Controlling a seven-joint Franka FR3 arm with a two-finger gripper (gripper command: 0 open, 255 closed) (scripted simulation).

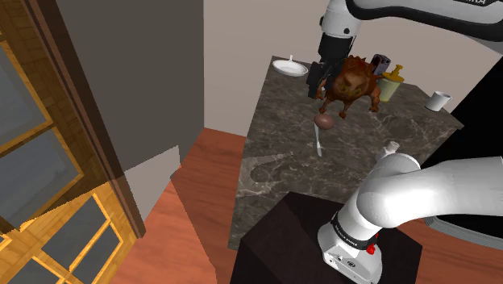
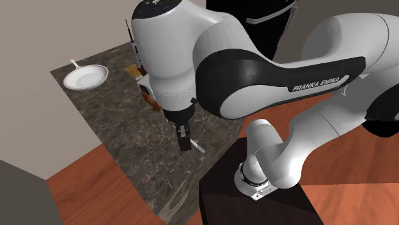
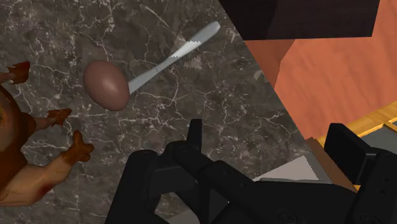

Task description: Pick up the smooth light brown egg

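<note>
While my black two-finger gripper [image 1: 314,90] hangs apparently open and empty, smooth brown egg [image 1: 324,121] sits at its shoulder-view 6 o'clock, touching grey metal knife [image 3: 172,57].

The arm [image 1: 403,194] is arching high and folding over at the elbow. The gripper [image 2: 185,139] is pointing almost straight down, its fingers [image 3: 195,133] standing apart and clasping nothing.

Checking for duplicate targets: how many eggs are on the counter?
1. The brown egg lies on the marble counter between the brown creature figure and a silver utensil; the arm may hide others.
</note>
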